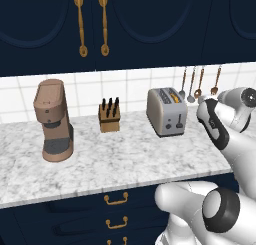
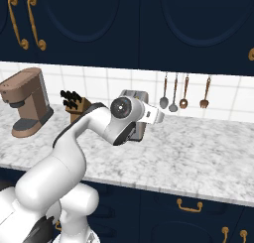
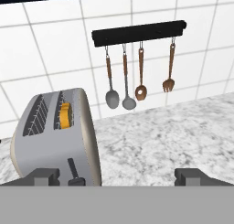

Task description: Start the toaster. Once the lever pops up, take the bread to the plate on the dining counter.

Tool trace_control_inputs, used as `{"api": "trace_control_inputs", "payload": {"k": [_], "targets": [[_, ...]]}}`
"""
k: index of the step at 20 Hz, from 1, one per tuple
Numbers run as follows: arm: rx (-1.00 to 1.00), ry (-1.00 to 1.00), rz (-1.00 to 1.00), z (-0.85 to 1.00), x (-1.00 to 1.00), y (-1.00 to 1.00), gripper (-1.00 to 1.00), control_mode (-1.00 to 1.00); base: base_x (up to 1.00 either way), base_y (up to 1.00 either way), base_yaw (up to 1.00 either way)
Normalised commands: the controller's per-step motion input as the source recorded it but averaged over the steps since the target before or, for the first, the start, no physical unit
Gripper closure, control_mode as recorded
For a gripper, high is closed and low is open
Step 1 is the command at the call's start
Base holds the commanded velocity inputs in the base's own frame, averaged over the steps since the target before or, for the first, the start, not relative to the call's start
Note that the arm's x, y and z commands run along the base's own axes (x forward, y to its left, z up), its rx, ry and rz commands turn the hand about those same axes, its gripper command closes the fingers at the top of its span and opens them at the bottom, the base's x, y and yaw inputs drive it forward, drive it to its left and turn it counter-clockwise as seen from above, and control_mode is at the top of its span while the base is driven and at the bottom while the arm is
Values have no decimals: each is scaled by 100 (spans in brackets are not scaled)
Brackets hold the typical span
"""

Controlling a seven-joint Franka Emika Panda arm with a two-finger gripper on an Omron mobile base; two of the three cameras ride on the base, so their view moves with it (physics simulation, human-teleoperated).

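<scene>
White arm joints crowd the lower right of the left base view, and beyond them the toaster (image 1: pixel 167 112) stands on the marble tabletop (image 1: pixel 100 164) near the tiled wall, its narrow face with the lever (image 1: pixel 180 120) turned toward the arm. A knife block (image 1: pixel 109 116) and a brown coffee machine (image 1: pixel 53 121) sit well to its left.

From the right base view, the arm's elbow and wrist cover most of the toaster (image 2: pixel 139 95); hanging utensils (image 2: pixel 173 93) line the wall beside it.

Looking along the hand, the gripper (image 3: pixel 119 176) has its fingers spread wide apart, holding nothing — the lever (image 3: pixel 73 169) rises between them, close to the left finger. The bread (image 3: pixel 65 115) sits down in the slot nearer the gripper, a golden edge showing.

By the look of it, the first step is in hand: starting the toaster. The next move likely calls for bringing a finger onto the slider tab and pressing it down its slot — not the round knob.
</scene>
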Motion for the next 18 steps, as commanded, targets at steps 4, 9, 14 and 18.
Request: {"api": "trace_control_inputs", "payload": {"k": [4, 9, 14, 18], "targets": [[0, 0, 0, 0, 0, 0, -100, -100, 0, 0, 0], [0, 0, 0, 0, 0, 0, -100, -100, 0, 0, 0], [0, 0, 0, 0, 0, 0, -100, -100, 0, 0, 0], [0, 0, 0, 0, 0, 0, -100, -100, 0, 0, 0]]}}
